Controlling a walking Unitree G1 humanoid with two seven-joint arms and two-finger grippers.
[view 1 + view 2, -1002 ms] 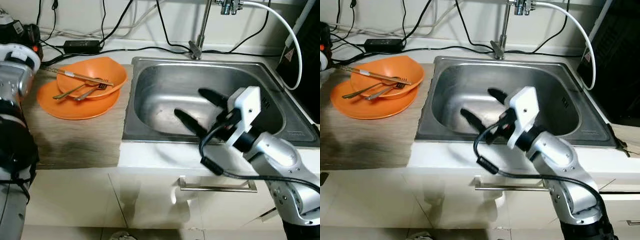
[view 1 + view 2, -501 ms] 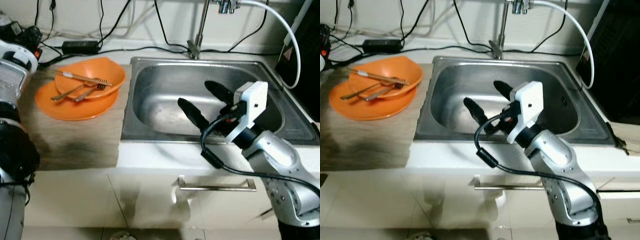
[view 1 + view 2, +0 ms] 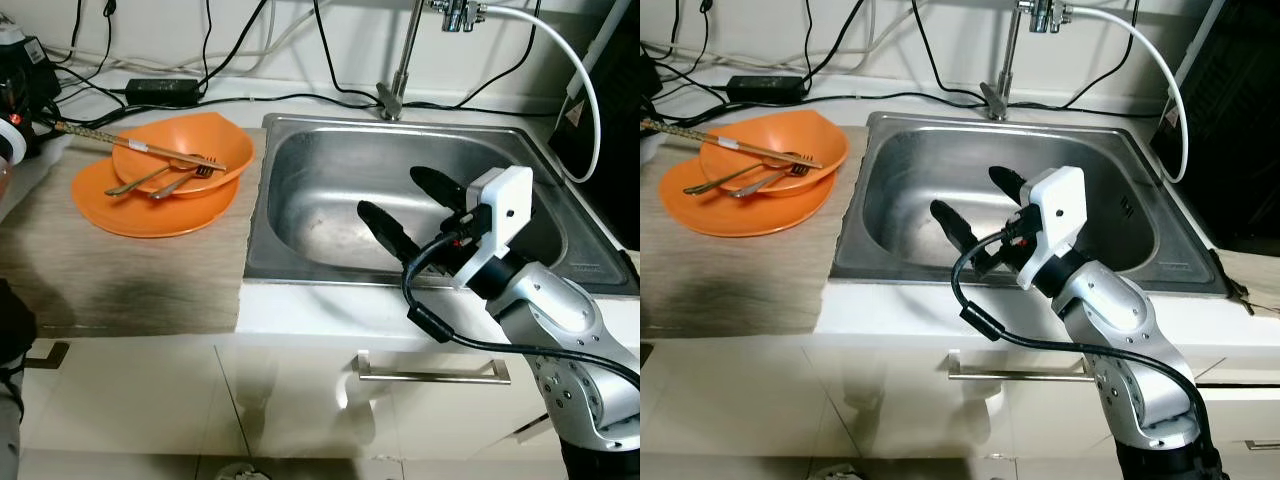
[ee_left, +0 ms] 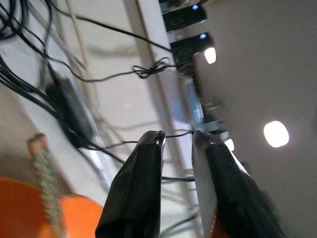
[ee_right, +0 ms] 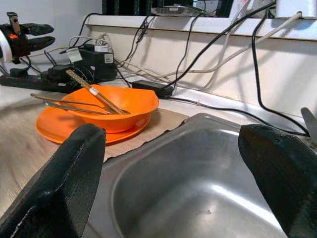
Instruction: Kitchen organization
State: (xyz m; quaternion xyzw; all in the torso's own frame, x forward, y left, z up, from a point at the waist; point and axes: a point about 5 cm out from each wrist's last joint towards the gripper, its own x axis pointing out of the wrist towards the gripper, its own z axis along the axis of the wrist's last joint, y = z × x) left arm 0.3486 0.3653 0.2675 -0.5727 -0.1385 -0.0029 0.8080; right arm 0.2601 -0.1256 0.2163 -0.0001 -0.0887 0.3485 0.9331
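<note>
Over the sink, our right claw hangs spread and empty.

From the head views, we see the right claw (image 3: 412, 204) above the steel sink (image 3: 300, 140), fingers wide apart and holding nothing, while the orange bowl (image 3: 185, 150) sits on the orange plate (image 3: 150, 215) on the table (image 3: 140, 285), well apart from it, with a fork (image 3: 185, 180) and chopsticks (image 3: 140, 148) across the bowl. In the left wrist view, our left claw (image 4: 178, 139) is almost clenched, with only a narrow gap, pointing toward cables (image 4: 148, 67). In the right wrist view, the bowl lies ahead beyond the basin edge. We judge the reach should approach the bowl's rim slowly, keeping the cutlery undisturbed.
</note>
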